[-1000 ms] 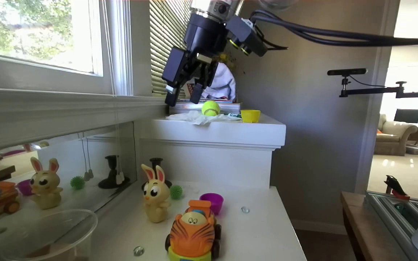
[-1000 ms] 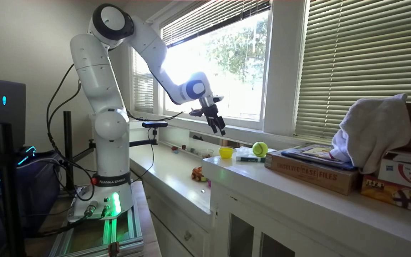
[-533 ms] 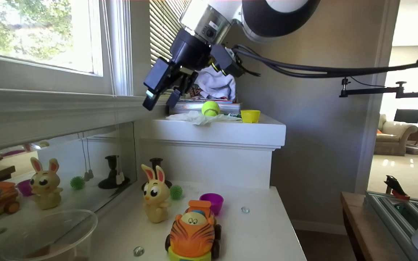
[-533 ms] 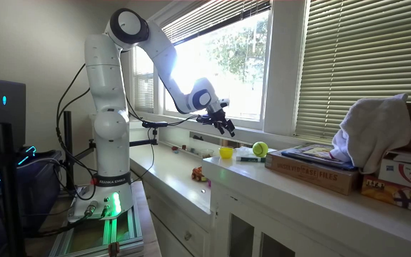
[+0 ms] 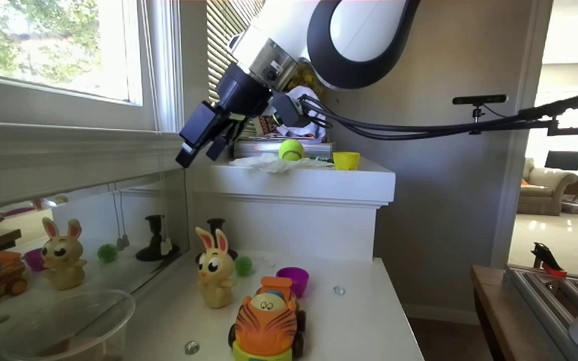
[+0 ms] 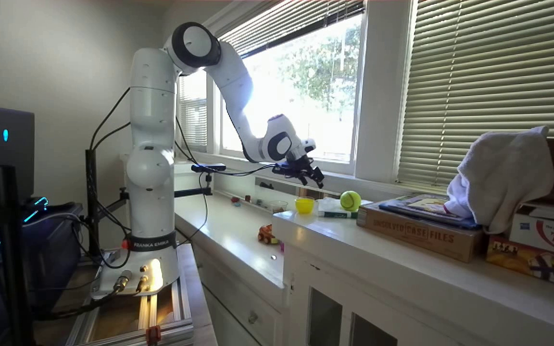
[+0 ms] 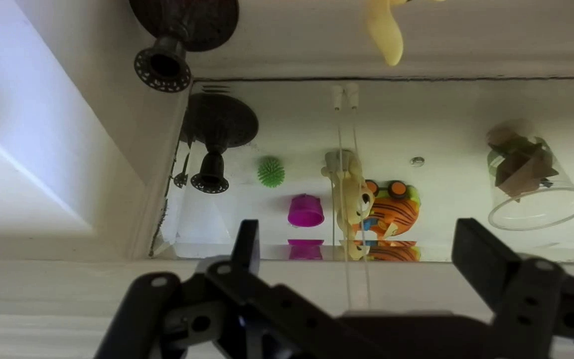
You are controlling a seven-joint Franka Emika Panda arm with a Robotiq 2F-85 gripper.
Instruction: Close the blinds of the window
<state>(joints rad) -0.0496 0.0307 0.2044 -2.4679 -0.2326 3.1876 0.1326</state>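
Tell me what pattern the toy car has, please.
The toy car has dark stripes on orange, clearest in an exterior view.

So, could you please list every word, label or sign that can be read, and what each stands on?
"UNSOLVED CASE FILES": brown box
"FRANKA EMIKA": black base band
"Twis", cut off by the picture's edge: white box
Glowing blue logo, no words: laptop
Too small or blurred: print on the orange box, marker, and the white box's smaller lettering.
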